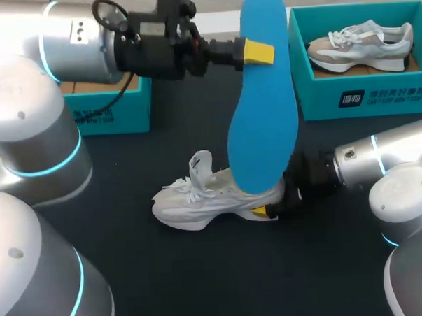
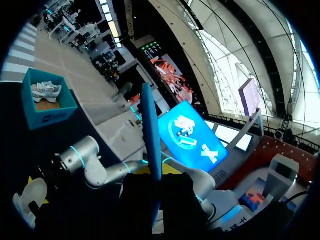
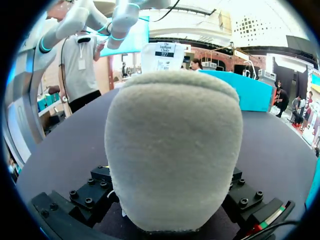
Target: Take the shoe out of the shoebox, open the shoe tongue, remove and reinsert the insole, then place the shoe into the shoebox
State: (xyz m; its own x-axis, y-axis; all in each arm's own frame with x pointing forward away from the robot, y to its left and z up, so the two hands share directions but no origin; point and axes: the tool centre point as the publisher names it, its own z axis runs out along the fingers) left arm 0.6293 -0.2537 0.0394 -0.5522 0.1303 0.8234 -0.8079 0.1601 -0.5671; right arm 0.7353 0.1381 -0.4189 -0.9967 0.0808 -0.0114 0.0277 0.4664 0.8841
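Black surface [image 1: 202,284] carries the white shoe [image 1: 199,200] at its middle, heel clamped between the right gripper [image 1: 270,203] fingers, while the left gripper [image 1: 257,51] fingers pinch the blue insole [image 1: 265,120] near its top, holding it upright with its lower end in the air well above the shoe.

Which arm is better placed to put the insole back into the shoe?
Left, likely: the left tool grips the blue insole over the shoe, whose heel the right tool holds steady.
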